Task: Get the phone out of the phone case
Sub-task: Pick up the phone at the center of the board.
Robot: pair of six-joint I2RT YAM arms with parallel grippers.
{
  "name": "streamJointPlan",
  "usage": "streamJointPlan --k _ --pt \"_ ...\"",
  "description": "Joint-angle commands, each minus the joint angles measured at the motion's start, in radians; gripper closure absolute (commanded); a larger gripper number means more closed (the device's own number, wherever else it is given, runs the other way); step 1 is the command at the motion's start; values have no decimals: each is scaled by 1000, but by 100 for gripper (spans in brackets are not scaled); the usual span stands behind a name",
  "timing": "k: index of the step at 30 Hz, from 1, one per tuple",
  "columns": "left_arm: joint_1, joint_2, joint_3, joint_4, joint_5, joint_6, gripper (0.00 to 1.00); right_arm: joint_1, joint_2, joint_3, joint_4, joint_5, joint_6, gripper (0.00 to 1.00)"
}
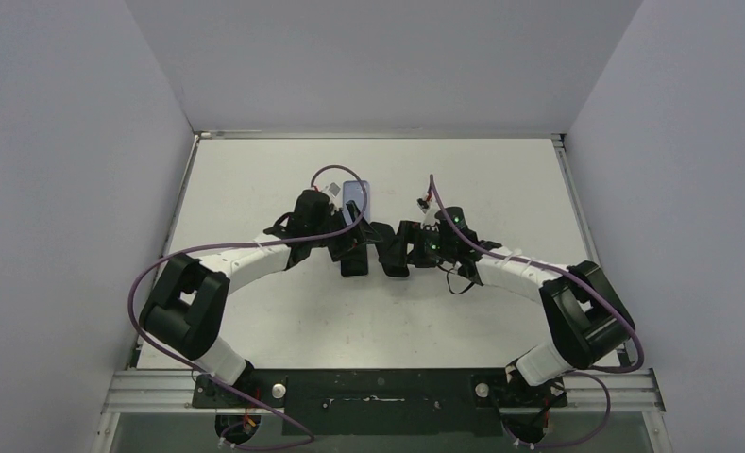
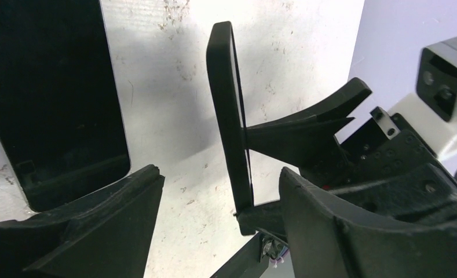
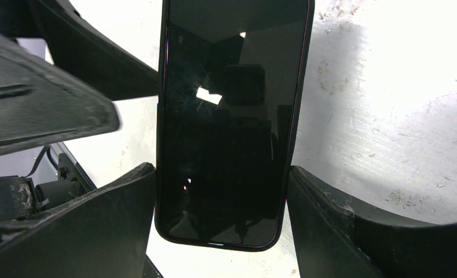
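I could read nothing: no word, brand, number or sign was legible in any of my 3 views. The phone showed me a dark screen carrying only reflections.
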Motion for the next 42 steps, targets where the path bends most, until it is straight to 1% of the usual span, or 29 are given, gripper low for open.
streamJointPlan --k 1,4,10,14,15,17,19,21,23,25,26,28,30,33,39,42 --pt "-15 15 26 69 -12 -25 37 35 -80 1 158 -32 10 100" --pt "-15 17 24 85 -17 -31 45 55 -97 -1 169 -23 4 100" --pt "-9 -13 -7 155 -15 -58 70 98 -119 12 160 -5 -29 100" --pt "20 -70 -53 218 -7 -67 95 107 -137 36 127 6 -41 100" --pt "31 -90 -65 235 -7 -71 100 107 -145 42 121 6 -41 100" --pt "54 -132 -91 268 -6 -77 100 107 -163 53 114 3 -38 92" --pt "82 -177 -119 306 -4 -91 100 106 -180 61 113 -2 -29 76" --pt "103 -221 -143 348 0 -109 100 101 -196 64 117 -9 -17 53" --pt "124 -260 -160 377 1 -127 100 95 -206 65 125 -27 -3 35" --pt "138 -293 -174 404 -6 -146 100 85 -212 65 139 -54 14 24" --pt "143 -307 -184 423 -10 -160 100 81 -215 64 148 -67 26 20" --pt "148 -326 -207 472 -19 -201 100 70 -224 55 176 -86 56 16" --pt "150 -337 -231 533 -32 -266 100 63 -235 41 208 -101 86 14" --pt "150 -342 -250 618 -56 -346 100 61 -245 28 242 -115 117 15" --pt "138 -357 -281 742 -149 -465 100 64 -242 -11 374 -155 219 24" --pt "129 -358 -297 796 -189 -518 100 65 -234 -5 391 -162 229 28"
